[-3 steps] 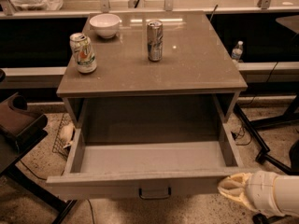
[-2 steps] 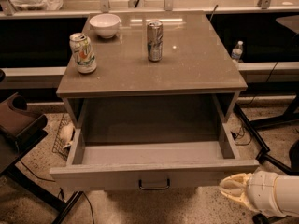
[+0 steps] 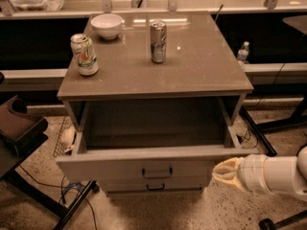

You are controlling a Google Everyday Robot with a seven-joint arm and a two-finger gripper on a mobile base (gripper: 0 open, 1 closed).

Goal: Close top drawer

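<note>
The top drawer (image 3: 144,163) of the grey-brown cabinet stands pulled out, its flat front facing me with a small dark centre handle (image 3: 157,172). Its inside is mostly visible from this angle. A lower drawer front with a matching handle (image 3: 155,187) shows just beneath it. My gripper (image 3: 224,173) comes in from the right on a white arm. Its pale tip sits at the right end of the top drawer's front, touching or almost touching it.
On the cabinet top (image 3: 201,66) stand a white bowl (image 3: 107,25), a green-and-white can (image 3: 84,54) and a silver can (image 3: 158,41). A dark chair (image 3: 19,133) is at the left, cables lie on the floor, and a small bottle (image 3: 243,51) stands at the right.
The drawer front has moved back toward the cabinet, so less of the drawer floor shows. My gripper has moved up and inward along with the front's right end.
</note>
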